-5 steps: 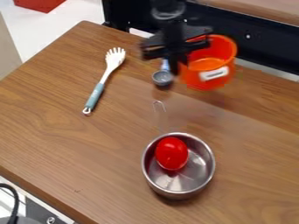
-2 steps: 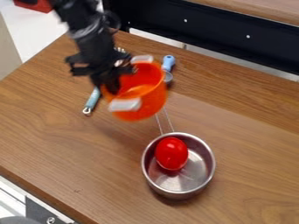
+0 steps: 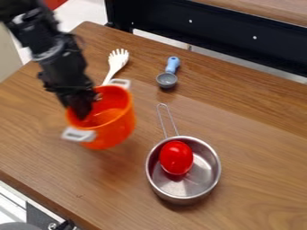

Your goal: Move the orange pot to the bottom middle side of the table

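Note:
At the left-centre of the camera view, my gripper (image 3: 81,112) is shut on the near-left wall of the orange pot (image 3: 114,129), its tips inside the rim. The pot hangs over the left part of the wooden table (image 3: 36,139), tilted a little, with one white handle at its upper right and the other at its lower left. The pot hides the lower part of the fork-like spatula behind it.
Right of the pot stands a metal saucepan (image 3: 207,179) with a red ball-like object (image 3: 176,157) in it, its wire handle pointing up. A white slotted utensil (image 3: 117,59) lies behind the pot, and a blue-handled scoop (image 3: 167,79) lies farther right. The table's front edge runs along the lower left.
The arm has carried the orange pot from the back of the table leftward and then toward the front. The saucepan, the scoop and the white utensil have stayed where they were.

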`<state>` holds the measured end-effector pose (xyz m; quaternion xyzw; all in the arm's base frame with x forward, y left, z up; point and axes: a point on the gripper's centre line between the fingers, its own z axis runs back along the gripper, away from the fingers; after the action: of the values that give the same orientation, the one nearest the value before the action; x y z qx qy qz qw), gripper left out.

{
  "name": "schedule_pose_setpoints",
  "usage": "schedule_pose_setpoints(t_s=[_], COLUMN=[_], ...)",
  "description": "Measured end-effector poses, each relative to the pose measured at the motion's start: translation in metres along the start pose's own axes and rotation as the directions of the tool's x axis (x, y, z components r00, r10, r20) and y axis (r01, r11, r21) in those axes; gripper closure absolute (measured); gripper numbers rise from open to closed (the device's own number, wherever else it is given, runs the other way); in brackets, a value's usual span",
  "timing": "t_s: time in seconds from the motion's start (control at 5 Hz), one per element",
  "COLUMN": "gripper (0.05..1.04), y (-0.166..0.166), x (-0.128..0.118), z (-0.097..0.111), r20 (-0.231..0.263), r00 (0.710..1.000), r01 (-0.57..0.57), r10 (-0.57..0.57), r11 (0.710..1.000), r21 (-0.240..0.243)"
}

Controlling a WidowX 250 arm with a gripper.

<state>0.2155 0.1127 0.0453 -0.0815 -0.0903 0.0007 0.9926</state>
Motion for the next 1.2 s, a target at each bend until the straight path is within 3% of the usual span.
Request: schedule_pose_setpoints(t_s=[0.2, 0.4, 0.6, 0.8, 1.0, 1.2], gripper=[1.028, 1.028, 1.028, 1.028, 1.028, 1.028], y=[0.018, 0.034, 0.053, 0.059, 0.056, 0.057], x=[-0.003, 0.002, 0.003, 0.002, -0.001, -0.003], z=[0.002, -0.007, -0.02, -0.029, -0.03, -0.027], r20=[0.027, 0.044, 0.06, 0.059, 0.044, 0.029], r00=[0.999, 0.999, 0.995, 0.993, 0.994, 0.996], r01=[0.039, 0.026, 0.07, 0.085, 0.093, 0.079], r10=[-0.041, -0.029, -0.082, -0.1, -0.104, -0.087], r11=[0.998, 0.997, 0.981, 0.971, 0.974, 0.972], r21=[0.055, 0.077, 0.18, 0.225, 0.209, 0.223])
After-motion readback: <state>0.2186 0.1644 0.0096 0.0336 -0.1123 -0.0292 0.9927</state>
